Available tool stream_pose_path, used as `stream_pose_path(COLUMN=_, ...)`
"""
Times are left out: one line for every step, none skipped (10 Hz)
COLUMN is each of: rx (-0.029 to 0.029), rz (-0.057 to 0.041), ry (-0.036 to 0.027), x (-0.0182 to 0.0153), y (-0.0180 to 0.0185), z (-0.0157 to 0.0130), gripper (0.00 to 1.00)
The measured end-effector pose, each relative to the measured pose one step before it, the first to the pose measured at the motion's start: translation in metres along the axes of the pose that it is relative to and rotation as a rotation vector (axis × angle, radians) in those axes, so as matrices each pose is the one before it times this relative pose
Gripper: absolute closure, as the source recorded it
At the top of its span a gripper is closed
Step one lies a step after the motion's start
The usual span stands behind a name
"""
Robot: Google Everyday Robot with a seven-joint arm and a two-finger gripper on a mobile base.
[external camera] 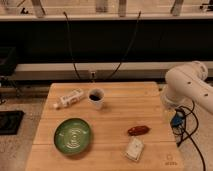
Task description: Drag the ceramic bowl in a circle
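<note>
The ceramic bowl [73, 135] sits on the surface [150, 102] at its front left. Behind it and slightly right stands a cup [96, 98] with liquid in it. Just left of the cup, a bottle [69, 98] lies on its side near the rear left corner. A small oblong item [138, 130] lies right of the bowl, well apart from it. A flat packet [134, 149] lies just in front of that item, near the front edge. The robot arm [187, 87] stands off the right edge. The gripper [176, 119] is out of view, well apart from the bowl.
</note>
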Motion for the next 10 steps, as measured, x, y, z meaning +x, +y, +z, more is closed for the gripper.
stream_pose_path(rx=0.00003, rz=-0.00004, ry=0.00003, x=-0.00001, y=-0.00001, z=0.0, gripper=0.2)
stream_pose_path(rx=-0.00006, rz=0.0, ry=0.0, x=0.0, y=0.00002, z=0.00002, gripper=0.2)
stream_pose_path(rx=0.00009, rz=-0.00001, ry=0.00001, x=-0.00001, y=-0.00003, z=-0.00003, gripper=0.2)
stream_pose_path(rx=-0.00002, rz=0.00001, ry=0.00001, x=0.00001, y=0.00001, z=0.0, gripper=0.2)
stream_pose_path(rx=-0.00003, rz=-0.00001, ry=-0.00004, x=-0.00001, y=0.00001, z=0.00002, gripper=0.2)
stream_pose_path(rx=0.0, rz=-0.00001, ry=0.0, x=0.00001, y=0.0, z=0.0, gripper=0.2)
stream_pose_path(rx=-0.00007, rz=-0.00004, ry=0.00003, x=-0.00003, y=0.00003, z=0.00002, gripper=0.2)
stream_pose_path(rx=-0.00088, rz=-0.00056, ry=0.00222, x=-0.00068, y=0.00074, z=0.00073, gripper=0.2)
stream_pose_path(rx=0.00212, rz=-0.00262, ry=0.00712, x=-0.00381, y=0.00101, z=-0.00013, gripper=0.2)
stream_pose_path(rx=0.00062, rz=-0.0095, ry=0.00585, x=-0.01152, y=0.00115, z=0.00081, gripper=0.2)
